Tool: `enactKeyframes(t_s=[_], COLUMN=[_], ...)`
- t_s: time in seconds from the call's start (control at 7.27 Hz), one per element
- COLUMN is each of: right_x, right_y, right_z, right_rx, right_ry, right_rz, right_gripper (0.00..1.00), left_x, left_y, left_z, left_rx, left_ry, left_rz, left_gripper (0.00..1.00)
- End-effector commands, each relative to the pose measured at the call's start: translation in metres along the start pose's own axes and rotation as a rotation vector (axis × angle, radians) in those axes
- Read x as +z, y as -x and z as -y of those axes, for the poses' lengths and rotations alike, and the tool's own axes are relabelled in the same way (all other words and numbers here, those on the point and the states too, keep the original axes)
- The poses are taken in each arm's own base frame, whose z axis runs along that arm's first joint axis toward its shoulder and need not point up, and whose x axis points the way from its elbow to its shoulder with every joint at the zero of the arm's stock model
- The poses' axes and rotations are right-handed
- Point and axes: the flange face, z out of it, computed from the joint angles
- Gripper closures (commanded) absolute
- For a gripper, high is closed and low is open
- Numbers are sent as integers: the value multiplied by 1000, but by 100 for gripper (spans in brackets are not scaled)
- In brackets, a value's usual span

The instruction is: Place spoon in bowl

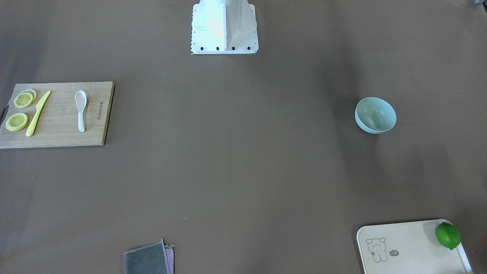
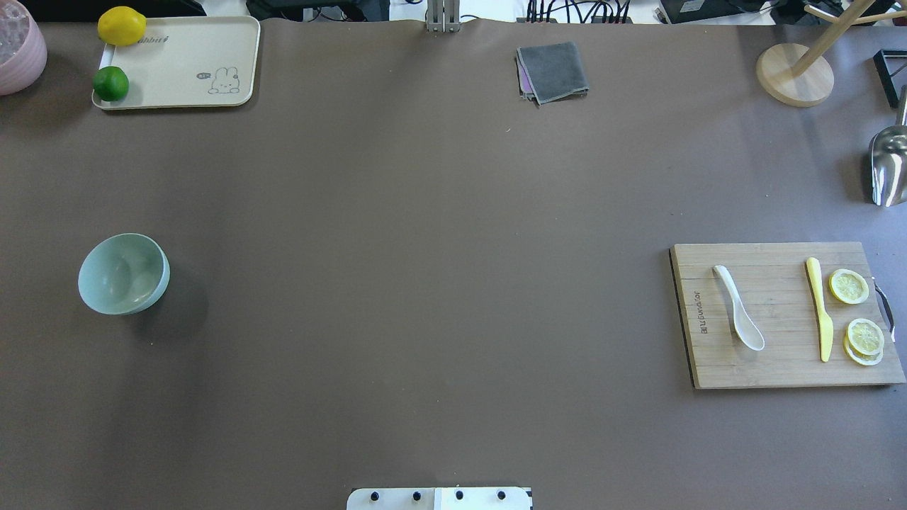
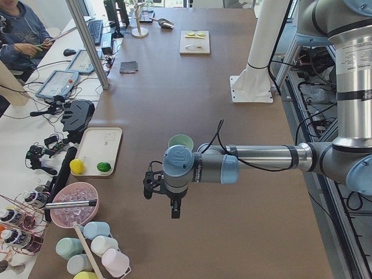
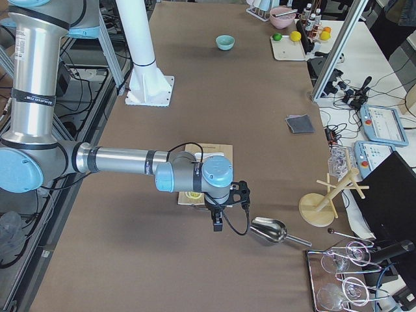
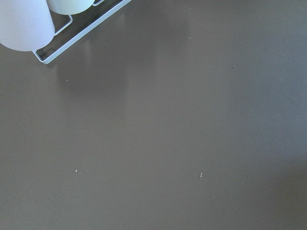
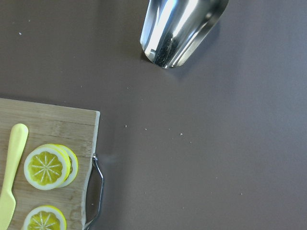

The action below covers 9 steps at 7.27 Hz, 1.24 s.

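Note:
The white spoon [image 1: 80, 110] lies on a wooden cutting board [image 1: 61, 137] on the robot's right side, its scoop toward the robot; it also shows in the overhead view [image 2: 738, 317]. The mint-green bowl [image 1: 375, 115] stands upright and empty on the robot's left side [image 2: 123, 273]. My left gripper [image 3: 174, 210] hangs above the table past the bowl [image 3: 181, 141], near the left end. My right gripper [image 4: 217, 224] hangs past the board, beside a metal scoop. Both show only in side views, so I cannot tell whether they are open or shut.
A yellow knife [image 2: 819, 308] and lemon slices [image 2: 849, 286] share the board. A cream tray [image 2: 184, 64] with a lime and a lemon, a grey cloth [image 2: 553, 71], a metal scoop [image 2: 887, 163] and a wooden stand [image 2: 793, 74] sit along the far side.

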Motion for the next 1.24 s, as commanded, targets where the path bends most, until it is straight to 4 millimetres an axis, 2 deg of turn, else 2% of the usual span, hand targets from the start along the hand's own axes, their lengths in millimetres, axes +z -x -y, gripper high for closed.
enactKeyframes(t_s=[0.0,0.55,0.83,1.1], right_x=[0,-1,-4,-6], right_y=[0,1,2,5], right_z=[-1,-1,-1,1], right_rx=[-1,-5,-16,-6], right_ry=[0,-5,-13,-18], right_rz=[-1,0,-4,-8], right_gripper=[0,0,0,0], left_x=[-1,-2,-8,-10], left_y=[-1,-1,-9,-18], left_z=[1,1,6,1], left_rx=[5,19,44,59], left_ry=[-3,-16,-42,-51], left_rz=[0,4,-3,-72], left_gripper=[2,2,2,2])
